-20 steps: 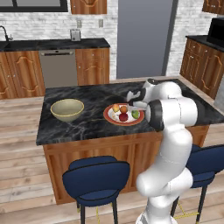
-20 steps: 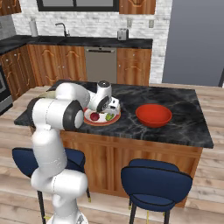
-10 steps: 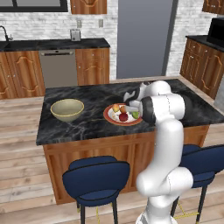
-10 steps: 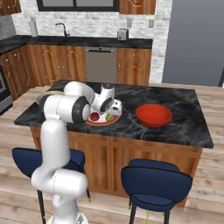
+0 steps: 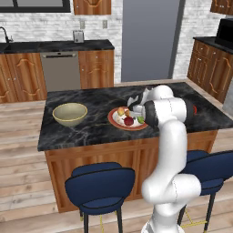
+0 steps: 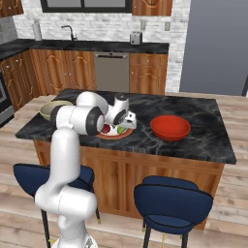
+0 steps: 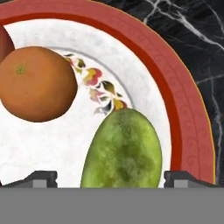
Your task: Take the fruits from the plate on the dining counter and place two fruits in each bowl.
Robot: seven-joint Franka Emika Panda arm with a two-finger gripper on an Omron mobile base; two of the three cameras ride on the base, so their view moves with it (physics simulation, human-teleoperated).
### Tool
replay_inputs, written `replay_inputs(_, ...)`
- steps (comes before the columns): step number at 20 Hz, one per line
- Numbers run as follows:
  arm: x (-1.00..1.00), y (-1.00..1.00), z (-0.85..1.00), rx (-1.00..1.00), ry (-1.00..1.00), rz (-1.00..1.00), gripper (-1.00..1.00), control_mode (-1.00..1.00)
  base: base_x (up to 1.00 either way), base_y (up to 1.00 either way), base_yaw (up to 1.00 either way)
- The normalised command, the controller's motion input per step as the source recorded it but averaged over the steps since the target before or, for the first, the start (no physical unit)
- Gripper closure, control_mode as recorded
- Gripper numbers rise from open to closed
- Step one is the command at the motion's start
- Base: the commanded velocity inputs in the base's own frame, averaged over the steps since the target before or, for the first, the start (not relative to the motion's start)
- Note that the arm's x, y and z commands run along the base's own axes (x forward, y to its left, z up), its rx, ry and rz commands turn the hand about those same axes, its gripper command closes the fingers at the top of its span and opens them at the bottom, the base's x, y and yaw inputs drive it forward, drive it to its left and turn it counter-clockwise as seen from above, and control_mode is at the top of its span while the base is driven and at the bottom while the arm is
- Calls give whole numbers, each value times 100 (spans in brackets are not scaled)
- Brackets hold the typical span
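From my left camera I see the beige bowl (image 5: 69, 113) on the left of the counter (image 5: 86, 132), then the plate (image 5: 119, 122) with the fruits beside the arm, and in the right camera the red bowl (image 6: 170, 128) sits further right. On my hand camera the orange (image 7: 37, 83) lies left of the green fruit (image 7: 122, 151). My gripper (image 7: 109, 178) is spread wide, one finger (image 7: 41, 178) on each side of the green fruit, gripping nothing.

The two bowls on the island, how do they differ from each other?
The beige bowl is pale yellow with a dull finish; the red bowl is glossy red. From the stools' side, the beige bowl sits left of the plate and the red bowl right of it. Both are deep, round and hold no fruit.
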Motion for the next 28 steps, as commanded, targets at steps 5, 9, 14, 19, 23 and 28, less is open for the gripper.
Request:
replay_inputs(5,1,0,-10,0,0,0,100,-100,0,0,0)
replay_inputs(9,-7,-18,0,0,-4,0,100,-100,0,0,0)
replay_inputs(14,-25,-41,55,0,-7,0,100,-100,0,0,0)
replay_inputs(19,-86,-33,81,-2,-3,0,100,-100,0,0,0)
replay_inputs(23,-76,-36,36,-16,-11,-3,100,-100,0,0,0)
replay_inputs(28,-17,-22,55,-12,3,-15,100,-100,0,0,0)
